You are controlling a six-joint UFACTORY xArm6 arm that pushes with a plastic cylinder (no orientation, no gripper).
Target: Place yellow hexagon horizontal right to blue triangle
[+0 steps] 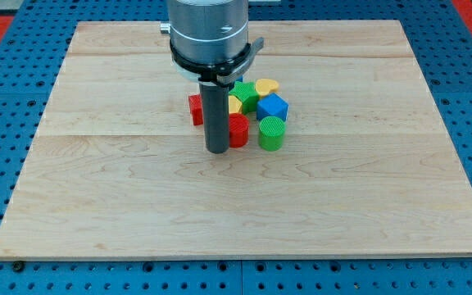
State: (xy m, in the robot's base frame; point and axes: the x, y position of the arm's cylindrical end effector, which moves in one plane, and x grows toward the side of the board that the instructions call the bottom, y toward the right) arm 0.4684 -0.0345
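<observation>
Yellow hexagon (pixel 234 104), mostly hidden behind my rod, sits just above frame centre, in a cluster with a red block (pixel 238 129) and green cylinder (pixel 271 133). My tip (pixel 217 151), bare and grasping nothing, touches the red block's left. Blue triangle: not identifiable; a blue block (pixel 273 107) lies right. Best approach: separate the hexagon first.

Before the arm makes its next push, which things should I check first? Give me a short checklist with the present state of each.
1. My tip visible: ok, at the cluster's left edge, beside the red block.
2. Yellow hexagon identified: cannot tell; a yellow block shows behind the rod, shape hidden; another yellow block looks heart-like.
3. Blue triangle located: cannot tell; one blue block looks cube-like; another shows partly behind the rod.
4. Free push path: not ok, blocks packed together.
5. Green cylinder apart from tip: ok.
</observation>
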